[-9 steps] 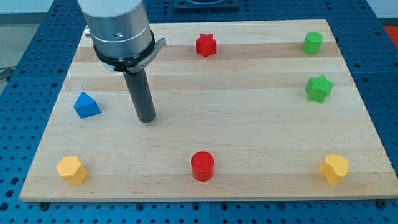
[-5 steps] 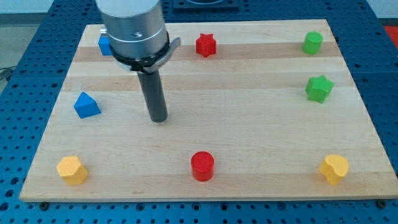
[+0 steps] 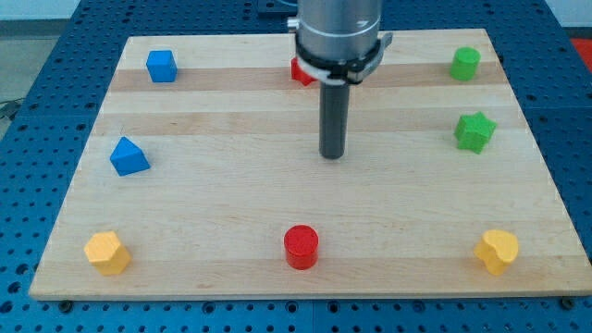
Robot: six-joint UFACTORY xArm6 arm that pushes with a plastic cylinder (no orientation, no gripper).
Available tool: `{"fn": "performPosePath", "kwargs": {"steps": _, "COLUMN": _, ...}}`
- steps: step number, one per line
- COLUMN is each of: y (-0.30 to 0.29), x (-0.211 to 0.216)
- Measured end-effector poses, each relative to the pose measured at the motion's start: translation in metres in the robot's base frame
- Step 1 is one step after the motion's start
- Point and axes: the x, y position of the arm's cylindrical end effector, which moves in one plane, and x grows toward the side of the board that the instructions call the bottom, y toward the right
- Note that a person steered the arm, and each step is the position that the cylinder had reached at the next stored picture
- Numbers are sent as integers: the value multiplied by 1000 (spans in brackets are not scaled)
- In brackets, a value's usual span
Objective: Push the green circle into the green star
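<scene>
The green circle (image 3: 465,63) sits near the board's top right corner. The green star (image 3: 475,131) lies below it, near the right edge, apart from it. My tip (image 3: 333,155) rests on the board near the middle, well to the left of both green blocks and a little lower than the star. It touches no block.
A red star (image 3: 298,71) is half hidden behind the arm at the top. A blue cube (image 3: 161,66) sits top left, a blue triangle (image 3: 128,156) at the left. A red circle (image 3: 301,247) lies bottom centre. Yellow blocks sit bottom left (image 3: 106,252) and bottom right (image 3: 497,251).
My tip has slid to the right across the board, from the left part toward the middle. The blue cube is now uncovered. No block has moved.
</scene>
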Motion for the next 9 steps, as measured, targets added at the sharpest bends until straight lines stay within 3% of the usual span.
{"fn": "performPosePath", "kwargs": {"steps": 2, "y": 30, "x": -142}}
{"fn": "performPosePath", "kwargs": {"steps": 3, "y": 63, "x": -192}}
{"fn": "performPosePath", "kwargs": {"steps": 4, "y": 144, "x": -195}}
{"fn": "performPosePath", "kwargs": {"steps": 8, "y": 214, "x": -197}}
{"fn": "performPosePath", "kwargs": {"steps": 9, "y": 204, "x": -165}}
